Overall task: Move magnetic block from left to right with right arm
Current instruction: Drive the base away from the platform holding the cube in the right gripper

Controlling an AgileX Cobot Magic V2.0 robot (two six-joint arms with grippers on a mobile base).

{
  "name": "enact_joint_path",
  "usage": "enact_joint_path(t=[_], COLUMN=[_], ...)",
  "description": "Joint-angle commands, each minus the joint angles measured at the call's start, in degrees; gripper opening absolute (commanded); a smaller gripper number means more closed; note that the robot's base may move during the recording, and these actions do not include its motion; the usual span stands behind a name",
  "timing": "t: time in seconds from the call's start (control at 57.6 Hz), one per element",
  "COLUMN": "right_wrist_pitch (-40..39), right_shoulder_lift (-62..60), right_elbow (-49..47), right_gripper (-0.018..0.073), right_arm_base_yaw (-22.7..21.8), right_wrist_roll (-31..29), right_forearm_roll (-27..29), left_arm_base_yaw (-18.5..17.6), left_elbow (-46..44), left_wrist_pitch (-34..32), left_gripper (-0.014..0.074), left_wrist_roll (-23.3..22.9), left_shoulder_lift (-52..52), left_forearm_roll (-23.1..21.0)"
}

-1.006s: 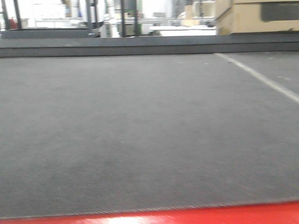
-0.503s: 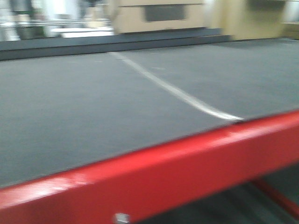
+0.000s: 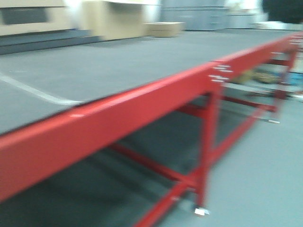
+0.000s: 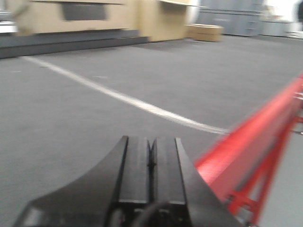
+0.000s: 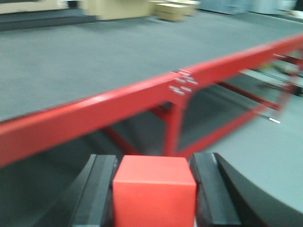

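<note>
**Block** [image 5: 154,191]: red cube, bottom centre of the right wrist view. No long axis; one flat face toward the camera, top face showing. It is not seen in the front or left wrist views.

**Right gripper** [image 5: 154,195]: black fingers [image 5: 102,187] clamped on the block, one on each side face. The block sits square between them, with no gap to be seen.

**Left gripper** [image 4: 150,158]: bottom centre of its own view, fingers pressed together, nothing between them. It sits over the grey mat [image 4: 71,118], with the white line [image 4: 132,99] beyond it.

**Table:** the red rail [image 5: 118,106] runs across the middle of the right wrist view, with grey mat above it in the frame. A red leg [image 3: 208,142] and floor [image 3: 265,179] are at lower right of the front view.

**Background:** tan boxes [image 3: 113,19] at upper left of the front view. All views are blurred.

**Key relation:** the block is in the right arm's grasp, so no reach is needed. The rail lies ahead of the block and the mat beyond that. The robot is turning to the right, carrying the block with it.
</note>
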Motion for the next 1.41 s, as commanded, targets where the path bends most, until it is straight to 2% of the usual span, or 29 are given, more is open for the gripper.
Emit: enact_joint_path(t=[0.0,1.388], right_wrist_pitch=[-5.4,-5.4], right_shoulder_lift=[0.6,0.6], right_elbow=[-1.6,-1.6], right_gripper=[0.0216,0.0216], right_arm_base_yaw=[-0.5,-0.5], right_wrist_roll=[-0.4,-0.4], right_forearm_roll=[-0.3,-0.3], left_arm_base_yaw=[-0.1,-0.1], left_elbow=[0.5,0.5], left_wrist_pitch=[-4.8,-4.8], left_gripper=[-0.0126,-0.0126], left_wrist_roll=[-0.3,-0.3], left_shoulder_lift=[-0.8,-0.7], left_forearm_roll=[-0.3,-0.3])
